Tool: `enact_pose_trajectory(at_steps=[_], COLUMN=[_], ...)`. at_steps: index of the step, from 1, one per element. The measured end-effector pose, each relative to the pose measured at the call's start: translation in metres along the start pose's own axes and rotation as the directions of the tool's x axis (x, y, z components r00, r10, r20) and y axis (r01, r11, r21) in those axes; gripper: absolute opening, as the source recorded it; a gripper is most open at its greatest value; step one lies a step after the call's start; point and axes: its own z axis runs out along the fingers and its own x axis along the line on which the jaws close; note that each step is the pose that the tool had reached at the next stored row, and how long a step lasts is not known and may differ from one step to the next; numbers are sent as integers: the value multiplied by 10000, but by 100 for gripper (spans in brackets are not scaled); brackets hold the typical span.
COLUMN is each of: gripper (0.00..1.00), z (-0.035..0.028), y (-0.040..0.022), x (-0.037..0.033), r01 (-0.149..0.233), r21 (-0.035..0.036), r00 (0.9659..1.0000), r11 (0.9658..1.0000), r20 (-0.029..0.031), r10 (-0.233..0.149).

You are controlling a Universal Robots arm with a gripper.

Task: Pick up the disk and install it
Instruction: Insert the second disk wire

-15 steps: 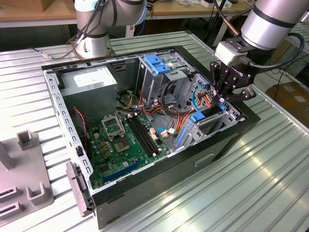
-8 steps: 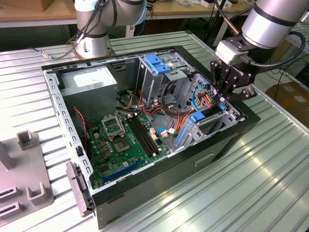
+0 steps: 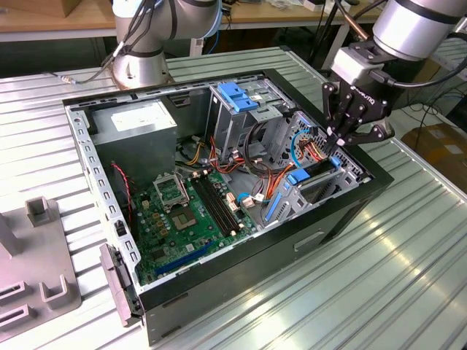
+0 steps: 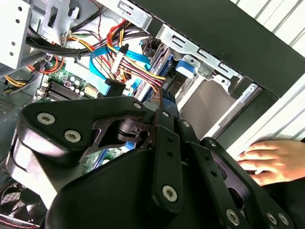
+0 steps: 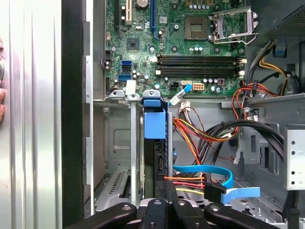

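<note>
Under gripper (image 3: 337,146), slotted disk (image 5: 155,126)

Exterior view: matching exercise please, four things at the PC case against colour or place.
1 gripper
2 power supply box
3 motherboard
4 drive cage handle

A green
B blue
C grey, white sticker
D black, over the end of the case at the exterior view's right

Pairs: 1-D, 2-C, 3-A, 4-B

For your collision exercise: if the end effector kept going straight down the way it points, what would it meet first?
Probably the disk, standing on edge in its bay directly under the end effector; depth between them is unclear.
</note>
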Motion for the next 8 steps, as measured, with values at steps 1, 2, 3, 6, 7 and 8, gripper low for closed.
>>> enact_pose_trajectory(at_steps=[1, 2, 3, 6, 7, 8], gripper=[10, 10, 10, 10, 10, 10], z=[-6, -11, -13, -18, -18, -18], y=[0, 0, 1, 1, 1, 1], x=[0, 0, -1, -1, -1, -1], r01=[1, 1, 0, 0, 0, 0], r21=[0, 0, 0, 0, 0, 0], r00=[10000, 10000, 10000, 10000, 10000, 10000], r11=[10000, 10000, 10000, 10000, 10000, 10000], r20=[0, 0, 1, 0, 0, 1], r10=[-1, -1, 0, 0, 0, 0])
